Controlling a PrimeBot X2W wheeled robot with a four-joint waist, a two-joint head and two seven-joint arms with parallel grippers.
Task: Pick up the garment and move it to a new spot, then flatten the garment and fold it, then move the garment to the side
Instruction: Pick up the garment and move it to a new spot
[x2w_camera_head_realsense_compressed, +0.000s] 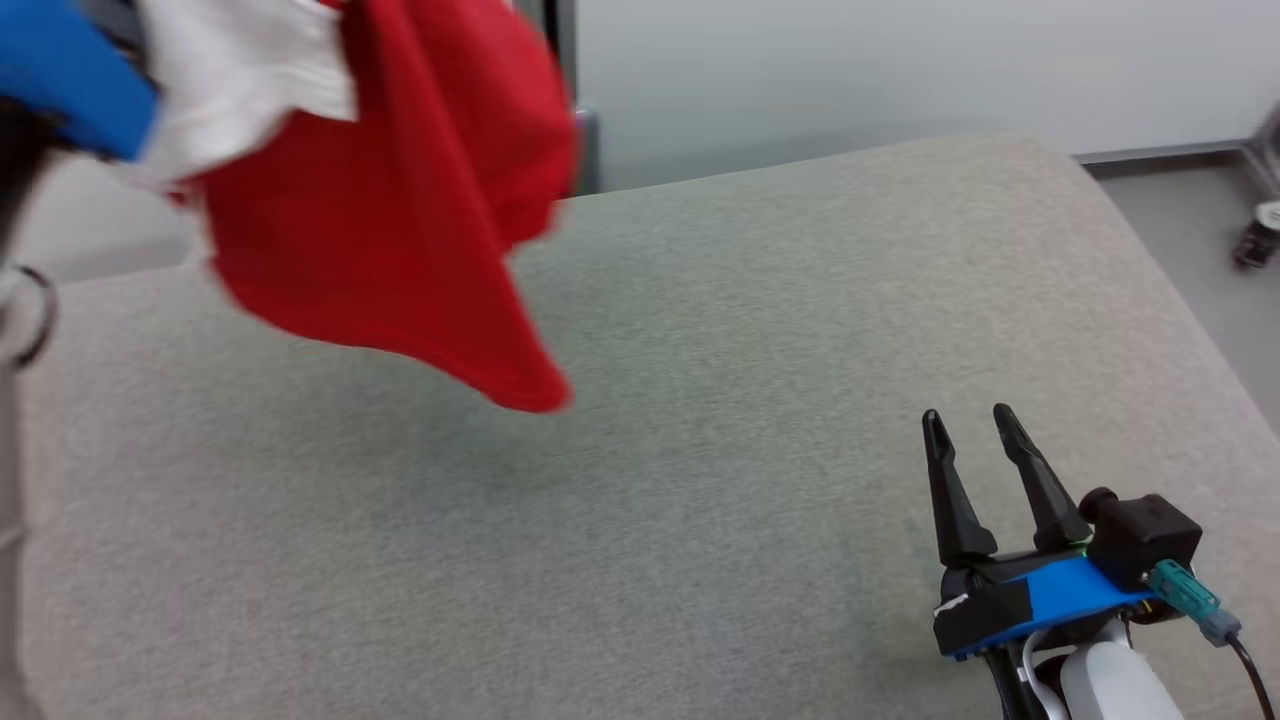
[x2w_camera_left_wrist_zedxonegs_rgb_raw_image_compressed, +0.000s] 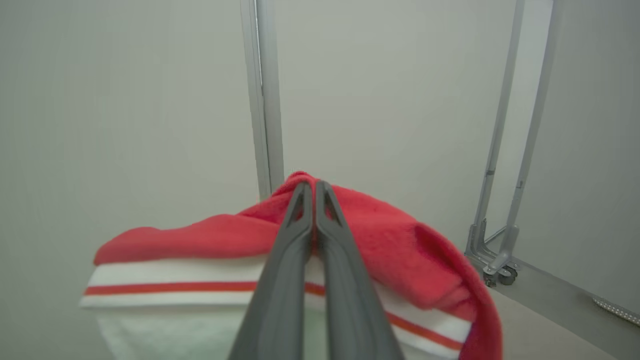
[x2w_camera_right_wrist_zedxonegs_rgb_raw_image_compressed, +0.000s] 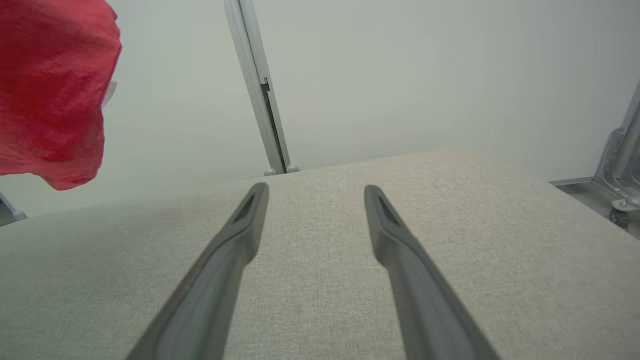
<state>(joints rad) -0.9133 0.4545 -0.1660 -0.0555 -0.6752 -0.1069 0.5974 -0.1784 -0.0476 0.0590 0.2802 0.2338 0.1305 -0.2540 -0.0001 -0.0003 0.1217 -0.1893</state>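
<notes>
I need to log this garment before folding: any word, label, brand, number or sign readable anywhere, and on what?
None can be read.
The garment shows plain red cloth and white stripes, no print or tag in view.
The small dark thing at the head view's far right is too blurred to tell.

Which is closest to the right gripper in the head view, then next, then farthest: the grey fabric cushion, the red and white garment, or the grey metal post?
1. Grey fabric cushion: right beneath the right gripper.
2. Red and white garment: hanging at the upper left, above the cushion.
3. Grey metal post: past the cushion's far edge, behind the garment.
</notes>
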